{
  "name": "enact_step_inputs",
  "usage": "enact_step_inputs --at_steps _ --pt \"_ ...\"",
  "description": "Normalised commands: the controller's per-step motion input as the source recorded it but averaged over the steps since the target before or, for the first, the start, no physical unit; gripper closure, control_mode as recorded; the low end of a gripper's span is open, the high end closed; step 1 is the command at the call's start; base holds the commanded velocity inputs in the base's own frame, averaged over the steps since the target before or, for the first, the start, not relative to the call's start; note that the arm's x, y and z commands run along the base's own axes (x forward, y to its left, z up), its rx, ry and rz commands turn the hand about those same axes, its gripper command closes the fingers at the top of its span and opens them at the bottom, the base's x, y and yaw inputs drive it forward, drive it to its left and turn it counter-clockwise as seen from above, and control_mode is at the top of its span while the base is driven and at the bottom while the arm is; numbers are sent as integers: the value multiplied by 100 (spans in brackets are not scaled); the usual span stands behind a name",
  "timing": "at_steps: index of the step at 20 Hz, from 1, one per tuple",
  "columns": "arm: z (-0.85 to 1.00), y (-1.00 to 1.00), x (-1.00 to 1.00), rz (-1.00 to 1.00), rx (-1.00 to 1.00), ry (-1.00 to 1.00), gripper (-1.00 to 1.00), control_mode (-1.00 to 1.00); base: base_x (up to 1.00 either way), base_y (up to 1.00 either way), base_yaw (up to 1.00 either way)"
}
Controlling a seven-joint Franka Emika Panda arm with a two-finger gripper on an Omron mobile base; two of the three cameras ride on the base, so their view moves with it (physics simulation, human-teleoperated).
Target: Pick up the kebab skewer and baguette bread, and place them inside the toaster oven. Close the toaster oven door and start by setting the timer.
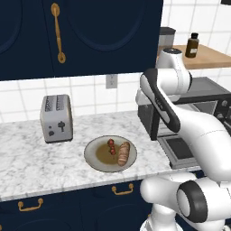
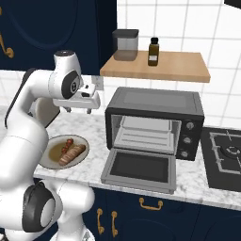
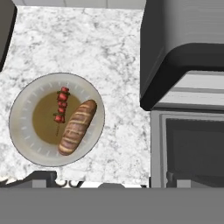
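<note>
A round grey plate (image 3: 19, 131) held the chunky kebab skewer (image 3: 61, 107) and, at its 3 o'clock, the ridged baguette bread (image 3: 77, 127); the gripper (image 2: 79, 109) hung wide open and empty.

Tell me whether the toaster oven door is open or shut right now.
Open. The toaster oven door lies folded down flat in front of the toaster oven, and the rack inside shows through the uncovered front.
</note>
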Motion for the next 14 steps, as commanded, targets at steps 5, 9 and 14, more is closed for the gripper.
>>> enact_step_inputs --at_steps 5,9,14 --pt "0 0 0 0 0 0 -100 -100 0 0 0" --pt "0 0 0 0 0 0 -100 -100 0 0 0" --pt "-8 -8 -11 1 1 -3 -100 -100 0 0 0"
